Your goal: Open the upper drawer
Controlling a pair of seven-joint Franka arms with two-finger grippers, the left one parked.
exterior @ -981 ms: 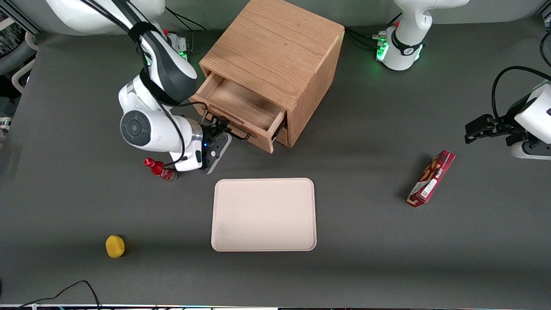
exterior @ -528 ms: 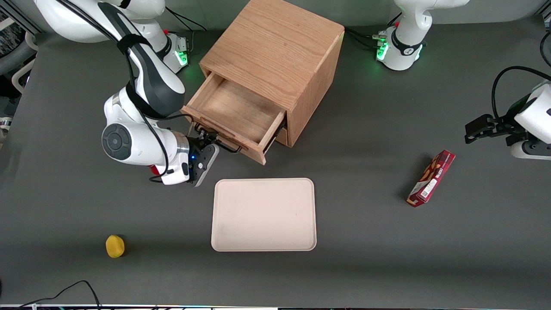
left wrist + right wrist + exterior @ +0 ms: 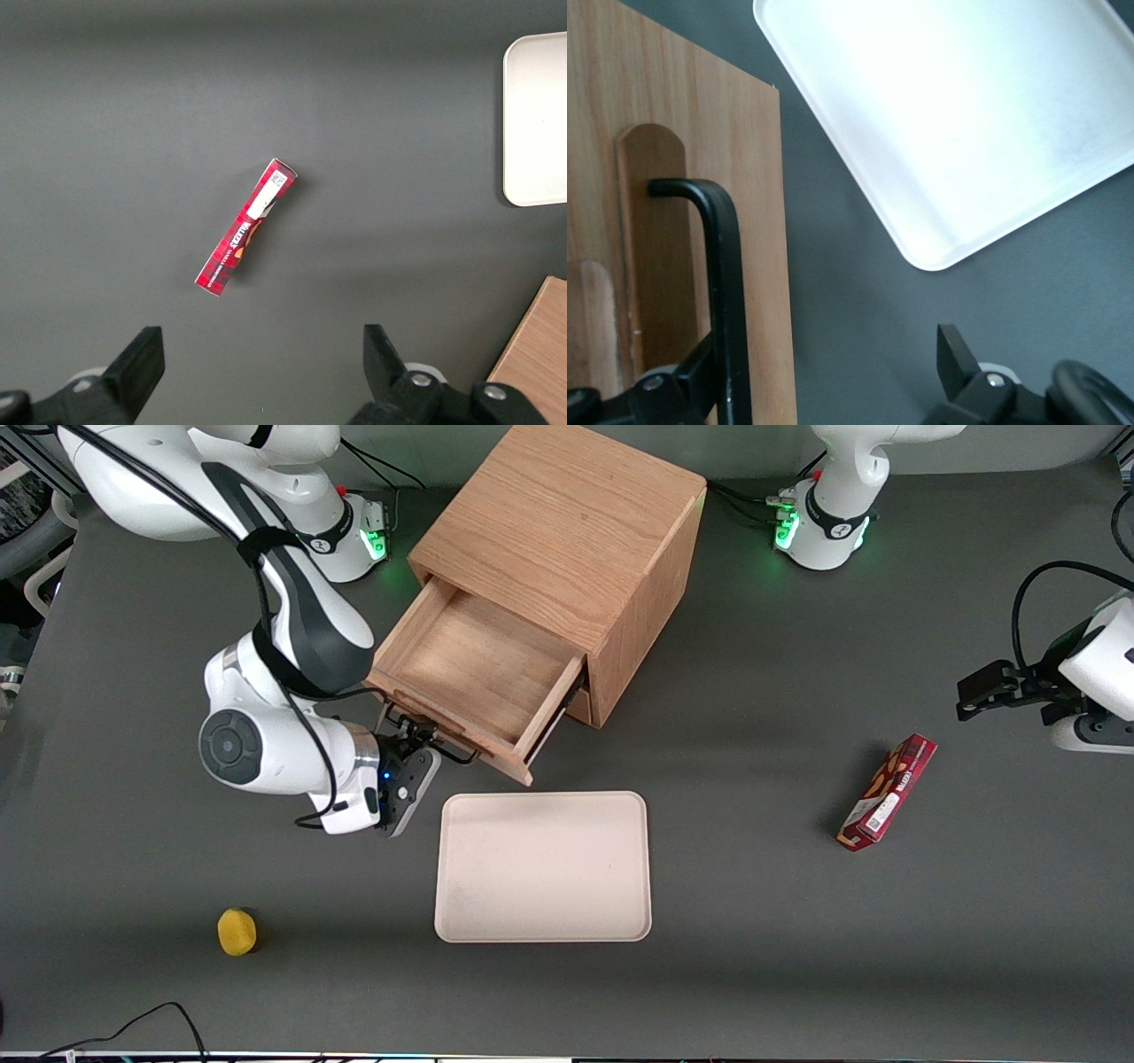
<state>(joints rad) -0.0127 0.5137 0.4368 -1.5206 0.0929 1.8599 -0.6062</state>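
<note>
— Where are you now, and why there?

— My gripper (image 3: 416, 742) is at the black handle (image 3: 434, 742) of the upper drawer (image 3: 469, 669), just above the tray's (image 3: 542, 866) corner. I judge I hook the bar with open jaws to pull the drawer out of the cabinet (image 3: 567, 531); it stands well out, its wooden floor bare.

— Are your jaws closed on it?

— In the wrist view the bar (image 3: 726, 292) runs beside one finger (image 3: 682, 381); the other finger stands well apart. I do not grip it. The lower drawer is hidden.
</note>
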